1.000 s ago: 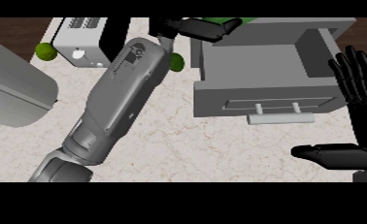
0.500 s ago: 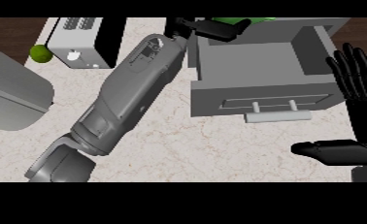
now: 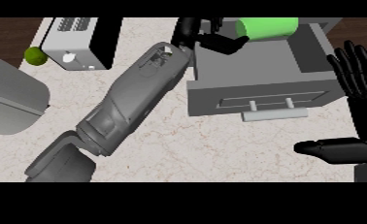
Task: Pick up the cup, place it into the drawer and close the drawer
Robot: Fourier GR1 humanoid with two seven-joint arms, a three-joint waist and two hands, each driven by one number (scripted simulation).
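The green cup (image 3: 269, 27) hangs tilted above the back edge of the open grey drawer (image 3: 247, 75). My left hand (image 3: 209, 38) reaches in from the lower left and is curled against the cup's left side, holding it. The drawer is pulled out toward me, and its pale handle (image 3: 275, 114) is on the front panel. Beside the drawer at the view's right edge, my right hand (image 3: 351, 75) stays open with its fingers up and its thumb low down. It touches nothing.
A white and black toaster (image 3: 75, 43) stands at the back left, with a small green fruit (image 3: 34, 56) beside it. A large grey rounded object (image 3: 18, 99) sits at the left edge. Marbled counter (image 3: 208, 145) lies in front of the drawer.
My left arm has swung to the right, carrying the cup from beside the drawer's left corner to above its back edge. The right hand has hardly moved.
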